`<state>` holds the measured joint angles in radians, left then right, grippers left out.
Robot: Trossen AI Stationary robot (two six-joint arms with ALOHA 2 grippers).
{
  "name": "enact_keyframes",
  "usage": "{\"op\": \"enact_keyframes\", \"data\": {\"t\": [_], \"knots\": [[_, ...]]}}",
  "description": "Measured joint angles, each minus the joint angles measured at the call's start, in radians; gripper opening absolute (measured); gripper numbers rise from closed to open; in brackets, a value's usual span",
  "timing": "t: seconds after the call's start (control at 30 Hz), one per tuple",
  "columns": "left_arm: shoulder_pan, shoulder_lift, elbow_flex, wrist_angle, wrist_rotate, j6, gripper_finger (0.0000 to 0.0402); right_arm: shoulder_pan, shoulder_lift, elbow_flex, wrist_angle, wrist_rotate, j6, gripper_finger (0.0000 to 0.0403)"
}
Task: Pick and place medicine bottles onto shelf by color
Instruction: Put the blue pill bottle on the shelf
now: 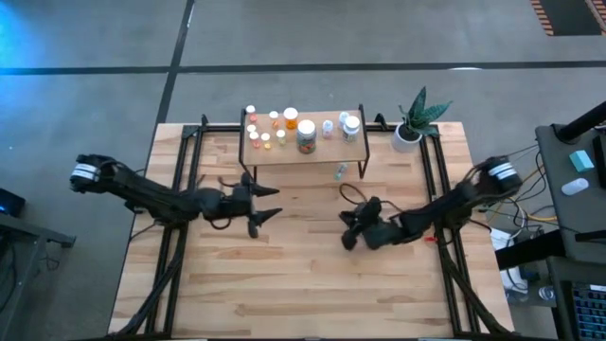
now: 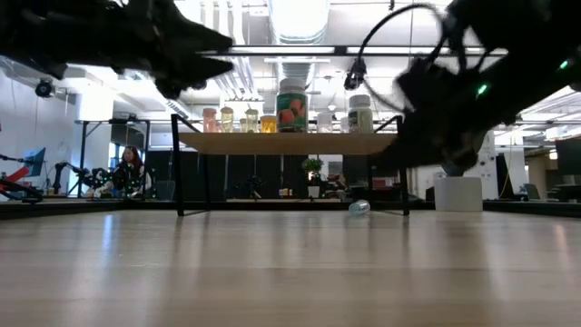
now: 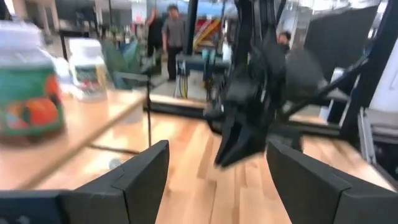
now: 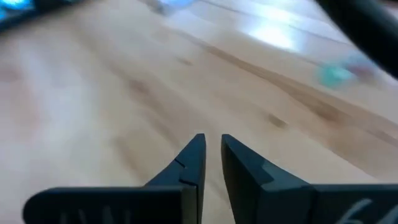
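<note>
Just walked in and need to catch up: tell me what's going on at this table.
Two robot arms are sorting medicine bottles onto a small shelf. Most bottles already stand on it; one small bottle lies on the table beside the shelf's right legs. Neither arm holds anything: the left gripper hangs open in front of the shelf, and the right gripper is nearly shut over bare tabletop.

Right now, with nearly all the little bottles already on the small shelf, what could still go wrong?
One small bottle still lies on its side on the table, in front of the shelf. Lying like that, it may roll away if nudged. The right gripper has its jaws nearly shut and empty, so it would need to open before grasping. The shelf is crowded; adding another bottle could topple the large jar or its neighbours.
</note>
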<state>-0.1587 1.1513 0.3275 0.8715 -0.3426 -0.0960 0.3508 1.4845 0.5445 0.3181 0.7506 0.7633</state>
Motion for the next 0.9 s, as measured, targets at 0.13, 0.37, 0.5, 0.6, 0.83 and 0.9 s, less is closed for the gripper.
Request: {"op": "enact_keyframes", "data": {"t": [0.13,0.37,0.5,0.6,0.83,0.9], "knots": [[0.000,0.153,0.073,0.001,0.000,-0.026,0.0254,0.000,-0.141,-0.123,0.249,-0.079,-0.176,0.0043],[0.001,0.457,0.287,0.000,-0.136,-0.029,0.0254,0.001,-0.392,-0.223,0.263,-0.071,-0.262,0.0043],[0.001,0.592,0.406,0.000,-0.291,-0.038,0.0254,0.001,-0.490,-0.262,0.263,-0.071,-0.314,0.0043],[0.001,0.672,0.476,0.001,-0.383,-0.090,0.0254,0.001,-0.539,-0.285,0.262,-0.069,-0.338,0.0043],[0.031,0.899,0.635,-0.001,-0.411,-0.219,0.0254,0.001,-0.589,-0.297,0.263,-0.051,-0.422,0.0043],[0.034,0.963,0.695,0.001,-0.411,-0.214,0.0254,0.001,-0.594,-0.297,0.259,-0.051,-0.441,0.0043]]}}
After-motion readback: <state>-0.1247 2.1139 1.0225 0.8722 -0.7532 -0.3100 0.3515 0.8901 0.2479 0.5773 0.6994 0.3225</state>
